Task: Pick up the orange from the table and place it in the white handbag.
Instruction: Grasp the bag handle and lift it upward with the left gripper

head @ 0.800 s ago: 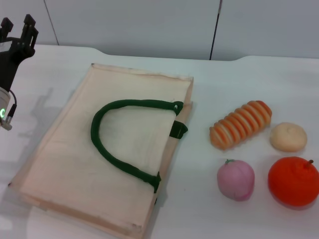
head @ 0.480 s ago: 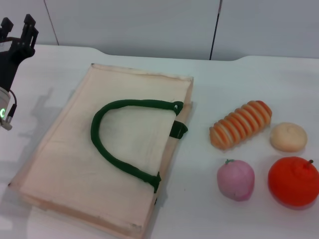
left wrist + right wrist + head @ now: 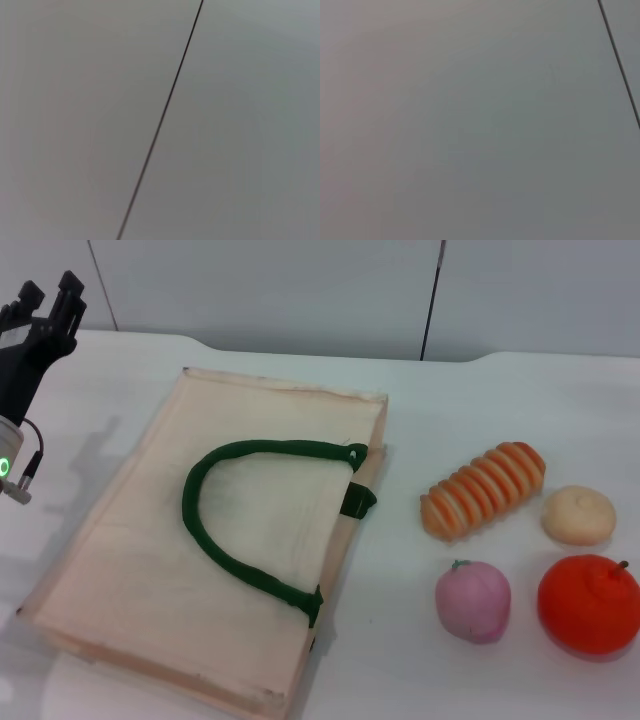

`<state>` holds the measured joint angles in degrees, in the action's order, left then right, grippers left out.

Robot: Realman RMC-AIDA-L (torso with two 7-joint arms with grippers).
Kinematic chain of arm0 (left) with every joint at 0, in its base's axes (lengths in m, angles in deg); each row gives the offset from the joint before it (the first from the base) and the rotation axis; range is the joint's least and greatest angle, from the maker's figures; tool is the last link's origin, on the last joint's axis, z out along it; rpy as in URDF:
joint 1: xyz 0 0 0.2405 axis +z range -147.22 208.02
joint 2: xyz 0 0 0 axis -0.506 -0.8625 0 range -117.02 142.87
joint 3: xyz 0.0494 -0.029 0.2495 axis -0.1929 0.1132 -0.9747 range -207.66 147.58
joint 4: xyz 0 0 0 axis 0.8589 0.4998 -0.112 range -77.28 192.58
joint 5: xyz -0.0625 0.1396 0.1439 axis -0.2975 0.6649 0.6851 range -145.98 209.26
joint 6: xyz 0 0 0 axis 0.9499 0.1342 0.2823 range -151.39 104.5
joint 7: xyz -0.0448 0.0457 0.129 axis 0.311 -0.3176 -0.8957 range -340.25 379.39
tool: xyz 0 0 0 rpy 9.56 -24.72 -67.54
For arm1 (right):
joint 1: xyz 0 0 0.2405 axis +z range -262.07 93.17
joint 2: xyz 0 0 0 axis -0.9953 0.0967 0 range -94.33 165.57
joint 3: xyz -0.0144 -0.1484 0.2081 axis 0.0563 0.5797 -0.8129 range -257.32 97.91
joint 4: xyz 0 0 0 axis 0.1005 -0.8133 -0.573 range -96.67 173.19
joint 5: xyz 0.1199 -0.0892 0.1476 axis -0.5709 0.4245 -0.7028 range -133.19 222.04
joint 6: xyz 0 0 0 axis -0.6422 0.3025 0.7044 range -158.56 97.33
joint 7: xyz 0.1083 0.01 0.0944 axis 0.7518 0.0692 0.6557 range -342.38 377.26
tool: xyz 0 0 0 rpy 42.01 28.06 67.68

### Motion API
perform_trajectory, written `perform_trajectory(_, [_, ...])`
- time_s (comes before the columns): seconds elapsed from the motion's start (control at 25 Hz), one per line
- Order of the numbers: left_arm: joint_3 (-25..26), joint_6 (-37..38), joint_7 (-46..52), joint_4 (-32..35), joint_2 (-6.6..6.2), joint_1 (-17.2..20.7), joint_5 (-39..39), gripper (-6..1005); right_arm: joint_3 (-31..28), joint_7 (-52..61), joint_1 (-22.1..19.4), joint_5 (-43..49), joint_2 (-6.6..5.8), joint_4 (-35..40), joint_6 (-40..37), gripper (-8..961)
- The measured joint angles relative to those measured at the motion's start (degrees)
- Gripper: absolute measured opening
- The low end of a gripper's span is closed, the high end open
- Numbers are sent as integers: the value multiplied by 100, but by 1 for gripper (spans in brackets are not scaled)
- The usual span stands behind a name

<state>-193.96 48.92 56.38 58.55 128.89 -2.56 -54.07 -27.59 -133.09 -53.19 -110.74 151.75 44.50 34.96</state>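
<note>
The orange (image 3: 588, 603) sits on the white table (image 3: 520, 400) at the near right, bright orange-red with a small dark stem. The white handbag (image 3: 150, 570) lies flat at centre-left, cream fabric with a dark green loop handle (image 3: 215, 530) on top. My left gripper (image 3: 48, 298) hovers at the far left, raised beyond the bag's left edge, its two dark fingers apart and empty. It is far from the orange. My right gripper is out of view. Both wrist views show only a grey wall panel with a dark seam.
An orange-and-cream striped bread (image 3: 484, 490), a pale round bun (image 3: 578, 514) and a pink peach (image 3: 472, 601) lie close around the orange. The peach is just left of it, the bun just behind it. A grey wall stands behind the table.
My left gripper has shifted slightly to the right and turned a little. The bag and the fruits have not moved.
</note>
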Motion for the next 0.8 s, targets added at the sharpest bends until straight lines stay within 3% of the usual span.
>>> perform_trajectory(0.44, [-5,248,3623,-1662,3,-114,2053,576,26,30,17,39,-21,1,-68,891])
perform_trajectory(0.8, [-8,604,6124,-2980,1,-645,4217,575,15,33,21,39,-20,26,-203,892])
